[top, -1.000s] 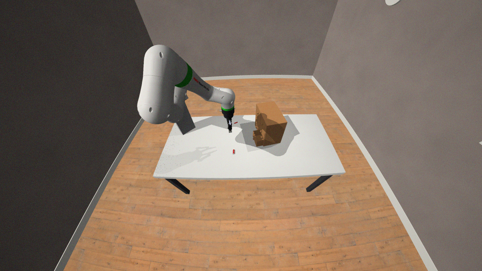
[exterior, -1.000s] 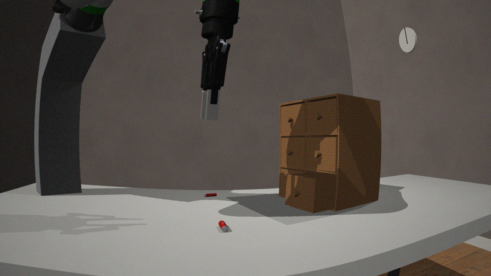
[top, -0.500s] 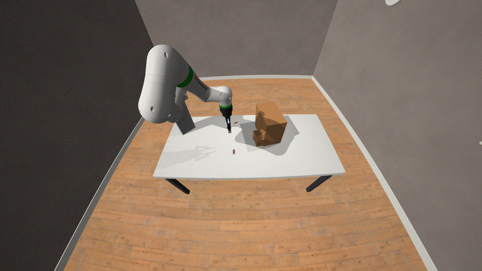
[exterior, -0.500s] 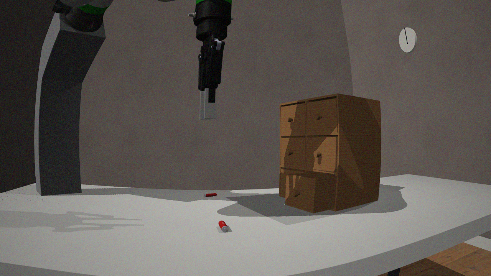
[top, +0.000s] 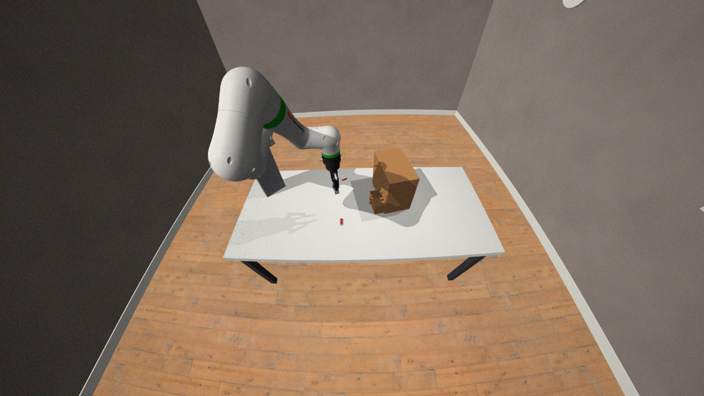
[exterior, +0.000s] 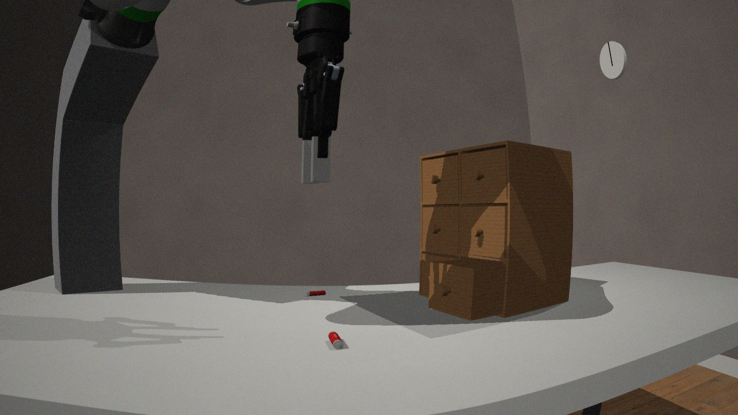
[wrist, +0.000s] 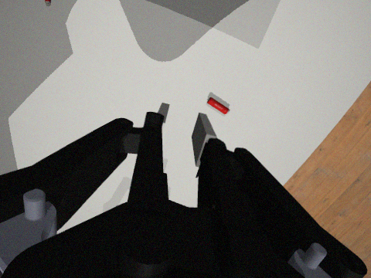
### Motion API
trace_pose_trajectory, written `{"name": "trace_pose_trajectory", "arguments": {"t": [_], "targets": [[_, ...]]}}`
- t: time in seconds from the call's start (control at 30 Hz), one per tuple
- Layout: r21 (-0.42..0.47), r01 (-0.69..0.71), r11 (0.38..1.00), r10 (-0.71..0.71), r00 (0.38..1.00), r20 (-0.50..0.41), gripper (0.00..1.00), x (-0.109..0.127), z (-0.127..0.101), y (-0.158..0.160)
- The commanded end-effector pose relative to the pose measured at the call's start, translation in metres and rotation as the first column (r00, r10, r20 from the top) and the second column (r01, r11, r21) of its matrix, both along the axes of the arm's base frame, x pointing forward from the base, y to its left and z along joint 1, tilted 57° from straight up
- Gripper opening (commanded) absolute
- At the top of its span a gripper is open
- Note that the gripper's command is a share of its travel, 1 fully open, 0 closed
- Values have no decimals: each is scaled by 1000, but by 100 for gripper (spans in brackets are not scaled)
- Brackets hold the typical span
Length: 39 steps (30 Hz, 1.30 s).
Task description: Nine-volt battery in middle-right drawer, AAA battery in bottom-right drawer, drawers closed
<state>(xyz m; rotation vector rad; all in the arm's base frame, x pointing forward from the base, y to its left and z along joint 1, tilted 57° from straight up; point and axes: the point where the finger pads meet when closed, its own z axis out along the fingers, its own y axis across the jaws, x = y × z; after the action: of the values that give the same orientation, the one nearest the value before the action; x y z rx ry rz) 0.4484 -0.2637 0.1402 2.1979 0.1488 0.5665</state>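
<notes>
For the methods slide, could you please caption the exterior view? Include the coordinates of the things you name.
A robot hand (exterior: 315, 177) hovers left of a wooden chest (exterior: 539, 227) with its bottom right drawer (exterior: 451, 289) pulled out.

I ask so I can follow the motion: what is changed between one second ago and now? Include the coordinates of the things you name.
The pincer (top: 336, 191) (exterior: 315, 180) (wrist: 181, 120) has swung more upright and sunk slightly; nothing was gripped or released. The chest (top: 402, 192) (exterior: 539, 206), its pulled-out drawer (top: 378, 205) (exterior: 456, 296) and both red batteries stayed put.
</notes>
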Motion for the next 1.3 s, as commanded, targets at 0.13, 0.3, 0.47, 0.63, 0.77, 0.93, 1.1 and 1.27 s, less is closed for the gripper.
{"name": "trace_pose_trajectory", "arguments": {"t": [0.13, 0.3, 0.47, 0.63, 0.77, 0.93, 1.1, 1.27], "targets": [[-148, -256, 955, 196, 923, -330, 20, 38, -20, 10], [-194, -435, 879, 280, 802, -528, 20, 81, -52, 24], [-195, -588, 785, 319, 654, -686, 20, 109, -78, 36], [-155, -737, 658, 314, 455, -833, 20, 135, -110, 50], [-93, -835, 542, 276, 282, -919, 20, 158, -145, 65], [-32, -891, 452, 227, 150, -962, 20, 171, -168, 74], [133, -954, 268, 73, -117, -990, 20, 189, -211, 92], [281, -950, 140, -83, -294, -952, 20, 201, -249, 108]]}}
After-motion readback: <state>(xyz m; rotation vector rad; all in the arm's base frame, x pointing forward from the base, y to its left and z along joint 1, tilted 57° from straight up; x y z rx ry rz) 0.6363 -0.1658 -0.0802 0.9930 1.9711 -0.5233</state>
